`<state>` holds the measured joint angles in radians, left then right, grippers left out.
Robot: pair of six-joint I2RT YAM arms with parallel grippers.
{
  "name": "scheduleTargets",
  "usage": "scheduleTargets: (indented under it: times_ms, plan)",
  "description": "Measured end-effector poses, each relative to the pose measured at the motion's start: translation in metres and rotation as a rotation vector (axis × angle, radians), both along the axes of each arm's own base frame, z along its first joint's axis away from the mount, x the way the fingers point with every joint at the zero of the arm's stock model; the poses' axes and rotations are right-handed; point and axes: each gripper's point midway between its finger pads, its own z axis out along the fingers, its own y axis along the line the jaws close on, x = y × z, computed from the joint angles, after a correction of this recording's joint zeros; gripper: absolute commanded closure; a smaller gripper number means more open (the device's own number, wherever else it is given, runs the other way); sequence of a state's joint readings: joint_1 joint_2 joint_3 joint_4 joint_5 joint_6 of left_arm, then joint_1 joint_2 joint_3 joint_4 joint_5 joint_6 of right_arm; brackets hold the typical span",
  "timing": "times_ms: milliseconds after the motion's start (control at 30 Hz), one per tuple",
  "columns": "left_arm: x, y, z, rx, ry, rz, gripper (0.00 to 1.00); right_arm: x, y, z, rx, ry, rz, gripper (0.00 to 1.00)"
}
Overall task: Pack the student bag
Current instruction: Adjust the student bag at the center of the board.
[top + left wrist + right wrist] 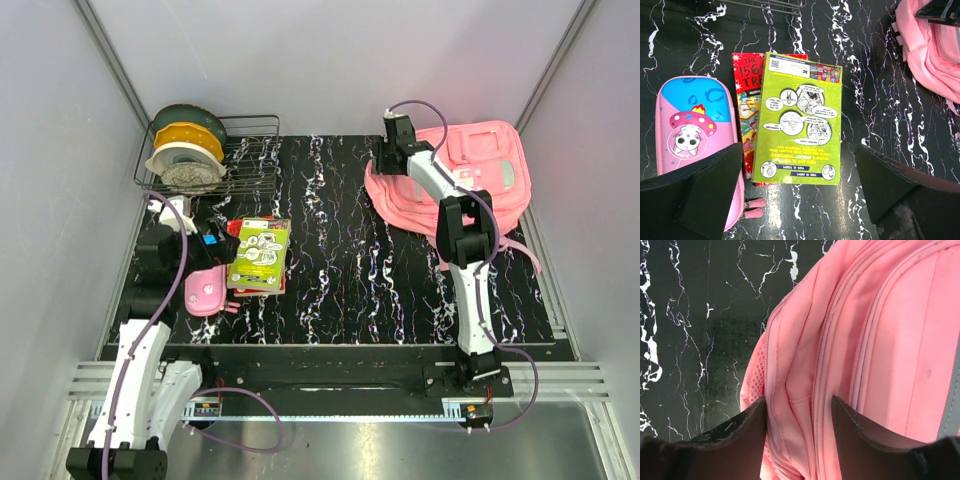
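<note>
Two-fingered left pincer [797,155] gapes wide; right pincer [799,402] straddles student bag [890,340], grip unclear.

White-and-black jointed arms [472,290] trail purple cables [420,102] and end in matte black fingers [705,195].

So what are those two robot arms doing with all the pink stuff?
They're getting ready to pack the pink student bag. The right claw is down on the bag's edge at the far right of the table, with a fold of fabric by the zip between its fingers; I can't tell if it's gripping. The left claw hangs wide open above a pink-and-blue pencil case and a green comic book lying on a red book. Those things are outside the bag.
</note>
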<state>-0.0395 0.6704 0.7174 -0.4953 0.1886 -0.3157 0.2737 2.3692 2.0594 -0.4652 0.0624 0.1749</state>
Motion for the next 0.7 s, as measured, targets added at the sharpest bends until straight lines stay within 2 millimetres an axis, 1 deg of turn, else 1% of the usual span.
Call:
scheduleTargets:
  times_ms: [33,67,100,133,200,233,267,333,367,400,500,600,667,700]
  plan:
    - [0.001,0.001,-0.001,-0.007,0.007,0.001,0.01,0.000,0.001,0.000,-0.008,0.000,0.006,0.61]
    - [0.001,0.002,-0.002,-0.010,0.012,0.004,0.01,0.000,0.002,0.000,-0.021,0.000,0.016,0.62]
    - [0.002,0.002,-0.003,-0.014,0.016,0.004,0.01,-0.001,0.003,0.000,-0.032,0.000,0.022,0.69]
    - [0.002,0.002,-0.004,-0.019,0.021,0.003,0.01,-0.002,0.004,0.000,-0.040,-0.001,0.026,0.79]
    - [0.002,0.001,-0.005,-0.025,0.028,-0.004,0.01,-0.006,0.008,-0.004,-0.063,-0.001,0.041,0.80]
    - [0.002,0.000,-0.005,-0.027,0.030,-0.009,0.01,-0.010,0.011,-0.006,-0.065,-0.002,0.050,0.86]
    - [0.002,-0.001,-0.006,-0.030,0.031,-0.014,0.01,-0.014,0.015,-0.008,-0.064,-0.004,0.057,0.86]
    - [0.001,-0.004,-0.006,-0.037,0.033,-0.029,0.01,-0.032,0.024,-0.008,-0.055,-0.007,0.079,0.87]
    - [0.001,-0.005,-0.005,-0.041,0.034,-0.036,0.01,-0.042,0.030,-0.008,-0.046,0.001,0.087,0.94]
    - [0.000,-0.007,-0.005,-0.044,0.033,-0.045,0.01,-0.053,0.035,-0.006,-0.036,0.011,0.096,0.97]
    - [-0.001,-0.012,-0.004,-0.058,0.032,-0.073,0.01,-0.078,0.053,-0.005,0.015,0.050,0.127,0.97]
    - [-0.002,-0.017,-0.001,-0.071,0.022,-0.104,0.01,-0.102,0.066,-0.005,0.049,0.079,0.164,0.96]
    - [-0.002,-0.020,0.001,-0.078,0.014,-0.123,0.01,-0.128,0.069,-0.004,0.074,0.093,0.203,0.96]
    - [-0.002,-0.022,0.002,-0.082,0.009,-0.133,0.01,-0.145,0.070,-0.003,0.086,0.099,0.230,0.94]
